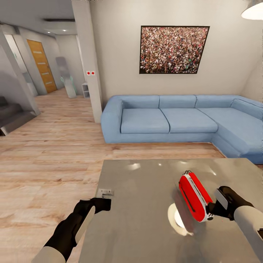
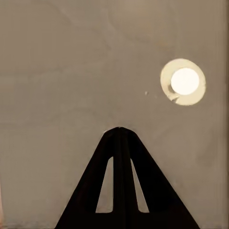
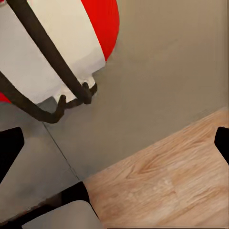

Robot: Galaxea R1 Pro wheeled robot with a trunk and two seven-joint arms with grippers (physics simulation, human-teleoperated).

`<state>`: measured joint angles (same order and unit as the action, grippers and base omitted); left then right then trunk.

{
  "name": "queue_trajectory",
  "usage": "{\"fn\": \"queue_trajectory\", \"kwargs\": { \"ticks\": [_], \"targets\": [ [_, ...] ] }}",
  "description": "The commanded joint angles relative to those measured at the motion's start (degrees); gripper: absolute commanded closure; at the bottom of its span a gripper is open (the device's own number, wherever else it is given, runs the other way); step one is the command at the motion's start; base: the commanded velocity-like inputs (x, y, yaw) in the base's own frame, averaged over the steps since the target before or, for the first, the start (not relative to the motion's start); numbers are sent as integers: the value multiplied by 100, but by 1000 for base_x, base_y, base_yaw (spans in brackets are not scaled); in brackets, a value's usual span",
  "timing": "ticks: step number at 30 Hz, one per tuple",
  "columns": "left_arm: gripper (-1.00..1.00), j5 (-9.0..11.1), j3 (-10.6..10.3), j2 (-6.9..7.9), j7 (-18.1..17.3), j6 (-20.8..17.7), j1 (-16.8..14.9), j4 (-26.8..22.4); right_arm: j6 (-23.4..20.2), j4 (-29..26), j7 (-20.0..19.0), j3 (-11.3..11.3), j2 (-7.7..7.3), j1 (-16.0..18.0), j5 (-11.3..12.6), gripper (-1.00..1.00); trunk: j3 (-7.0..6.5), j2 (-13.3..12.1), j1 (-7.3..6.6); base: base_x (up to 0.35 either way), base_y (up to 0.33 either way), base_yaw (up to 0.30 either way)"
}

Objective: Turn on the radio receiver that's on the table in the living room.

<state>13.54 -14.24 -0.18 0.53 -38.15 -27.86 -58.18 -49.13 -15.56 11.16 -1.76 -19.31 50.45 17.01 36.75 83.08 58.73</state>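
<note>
The right black two-fingered gripper (image 1: pixel 215 208) sits at the near end of the small red and white rounded radio receiver (image 1: pixel 194 197); in the right wrist view its two fingertips (image 3: pixel 9 148) stand wide apart at the picture's edges with nothing between them, so it is spread open and grips nothing, and whether it touches the radio in the head view I cannot tell. That same wrist view shows the radio's white face, red side and thin dark wire handle (image 3: pixel 52 71) close ahead, above the grey top. The radio stands on its edge on the large low table with a glossy grey reflective top (image 1: pixel 146 204), toward its right side, beside the bright round reflection of a lamp (image 1: pixel 178 218). The left black gripper (image 1: pixel 104 199) hangs over the table's near left edge; in the left wrist view its fingers (image 2: pixel 119 138) meet at a point, closed on nothing, above bare grey surface. Beyond the table lie the light wood-plank floor (image 1: pixel 54 153), a blue L-shaped fabric sofa (image 1: pixel 171 120) against the white wall, and above it a black-framed picture of a crowd (image 1: pixel 173 49). A white pendant lamp (image 1: pixel 254 10) hangs at the upper right, and an orange wooden door (image 1: pixel 42 65) stands down the hallway at the left.
</note>
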Motion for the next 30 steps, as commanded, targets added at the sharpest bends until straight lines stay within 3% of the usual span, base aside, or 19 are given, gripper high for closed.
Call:
{"fn": "queue_trajectory", "kwargs": {
  "ticks": [1, 30],
  "targets": [
    [100, 0, 0, 0, 0, 0, 0, 0, 0, 0, 0, 0, 0, 0, 0, -100, 0, 0, 0, -321, 0, 0],
    [100, 0, 0, 0, 0, 0, 0, 0, 0, 0, 0, 0, 5, 0, -1, -100, 0, 0, 0, -304, 0, 0]
  ]
}}
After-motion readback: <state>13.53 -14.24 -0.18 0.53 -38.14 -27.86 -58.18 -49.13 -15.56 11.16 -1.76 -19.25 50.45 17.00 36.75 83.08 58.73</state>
